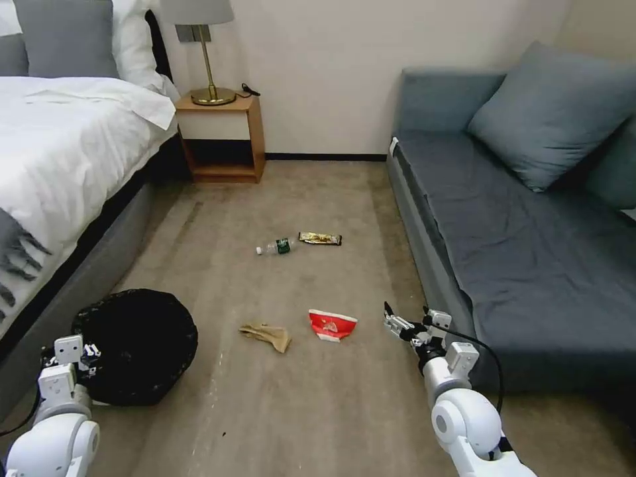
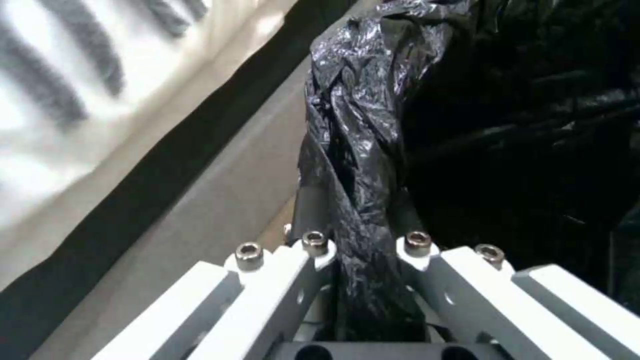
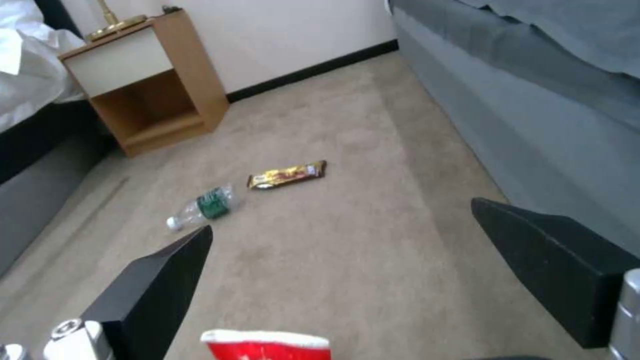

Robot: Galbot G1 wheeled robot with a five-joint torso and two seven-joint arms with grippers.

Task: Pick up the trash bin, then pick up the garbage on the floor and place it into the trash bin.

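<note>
The trash bin (image 1: 136, 344), draped in crinkly black plastic, sits low at the left beside the bed. My left gripper (image 1: 78, 350) is at its near-left rim. In the left wrist view this gripper (image 2: 357, 200) is shut on the trash bin (image 2: 373, 125), bag bunched between the fingers. On the carpet lies the garbage: brown paper (image 1: 266, 335), red-and-white packet (image 1: 331, 324), bottle (image 1: 277, 246) and snack wrapper (image 1: 320, 238). My right gripper (image 1: 407, 321) hangs open just right of the packet. Its pads (image 3: 153, 295) frame the packet (image 3: 267, 345), bottle (image 3: 203, 207) and wrapper (image 3: 287, 175).
A bed (image 1: 59, 152) runs along the left and a grey sofa (image 1: 530, 252) along the right. A wooden nightstand (image 1: 222, 132) with a lamp stands at the far wall. Open carpet (image 1: 318, 411) lies between them.
</note>
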